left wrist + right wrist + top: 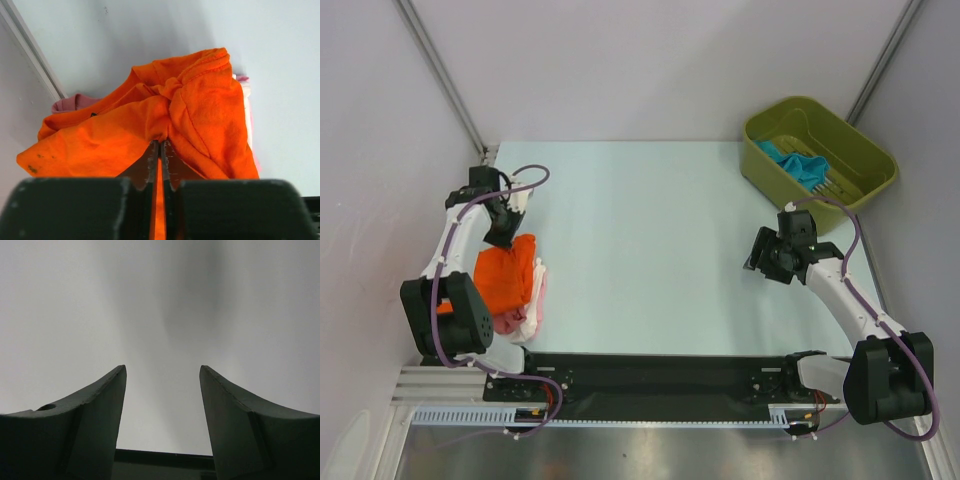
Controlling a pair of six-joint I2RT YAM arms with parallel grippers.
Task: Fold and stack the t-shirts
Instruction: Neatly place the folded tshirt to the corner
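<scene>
Our left gripper point(160, 149), black jaws pinched together on a fold of the bright orange soft-cloth t-shirt point(200, 115).
The shirt lies crumpled and bunched at the centre of the wrist view, atop a pale pink cloth t-shirt point(75, 103). We judge this thin pinch could slip on lifting, or drag the pile beneath askew. At the overhead view's right, our right gripper point(766, 256) hangs spread and empty.

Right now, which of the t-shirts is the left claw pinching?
The orange t-shirt, topmost of the left-side pile, its cloth bunched in the left claw. The pink t-shirt lies under it; the teal t-shirt sits in the green bin.
</scene>
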